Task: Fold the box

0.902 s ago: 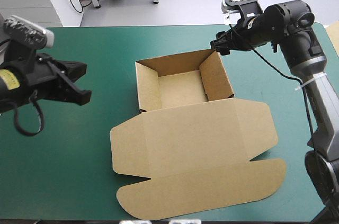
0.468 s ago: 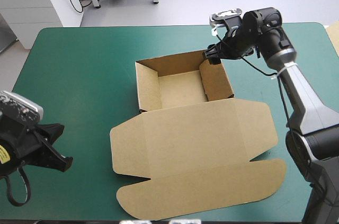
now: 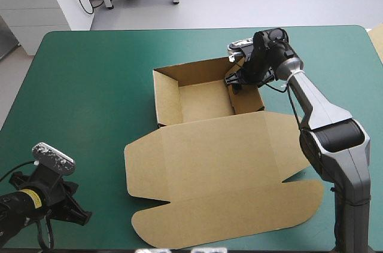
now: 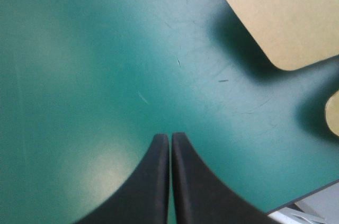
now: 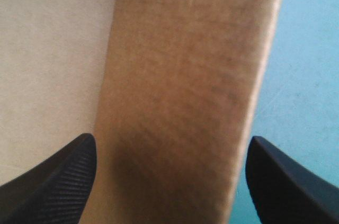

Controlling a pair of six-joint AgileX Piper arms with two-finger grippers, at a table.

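Wide-open right gripper (image 5: 170, 140) astride the box (image 3: 197, 100)'s right wall (image 3: 246, 94), box mid-table as a brown open tray, lid (image 3: 221, 169) flat, left gripper (image 4: 170, 136) clenched over bare teal-green cover (image 3: 90, 97) off the lid's near-left corner.

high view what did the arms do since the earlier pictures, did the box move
The left gripper drew back from beside the box to the table's near left corner, fingers shut. The right gripper came down from beyond the far right corner over the right wall, open, one finger either side of it. The box stayed: open tray, lid flat.
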